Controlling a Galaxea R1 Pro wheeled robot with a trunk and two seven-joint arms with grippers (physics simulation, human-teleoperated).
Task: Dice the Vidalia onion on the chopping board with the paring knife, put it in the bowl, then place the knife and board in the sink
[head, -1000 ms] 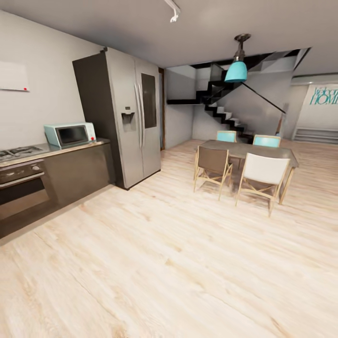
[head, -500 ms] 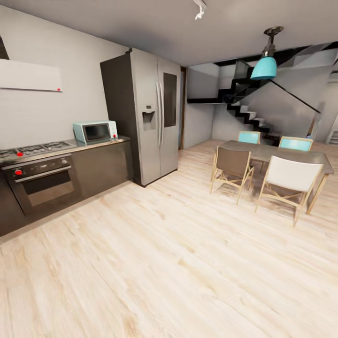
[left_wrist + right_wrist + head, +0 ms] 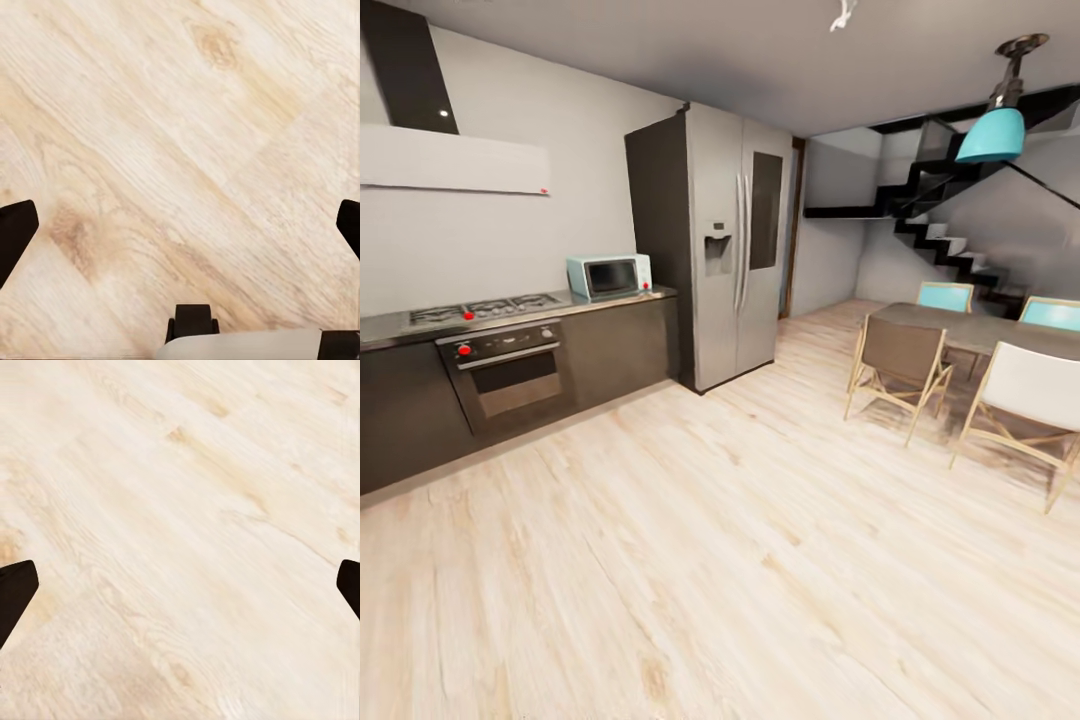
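The onion, sink, chopping board, paring knife and bowl are out of view. A glossy grey countertop (image 3: 610,303) runs along the left wall above dark cabinets. In the left wrist view my left gripper (image 3: 180,225) is open, its dark fingertips (image 3: 15,232) far apart over pale wooden floor. My right gripper (image 3: 180,589) is also open, with its black fingertips (image 3: 15,592) at the frame's edges above the same floor, holding nothing.
A hob (image 3: 485,308) and oven (image 3: 505,375) are set in the counter, with a turquoise microwave (image 3: 610,275) beside a tall steel fridge (image 3: 730,245). A dining table (image 3: 970,330) with chairs (image 3: 895,365) stands at the right, stairs (image 3: 945,235) behind. Wooden floor (image 3: 740,560) spreads ahead.
The whole head view has swung to the left: fridge, microwave, table and stairs have shifted right in the picture, and the oven has come fully and the extractor hood partly into sight.
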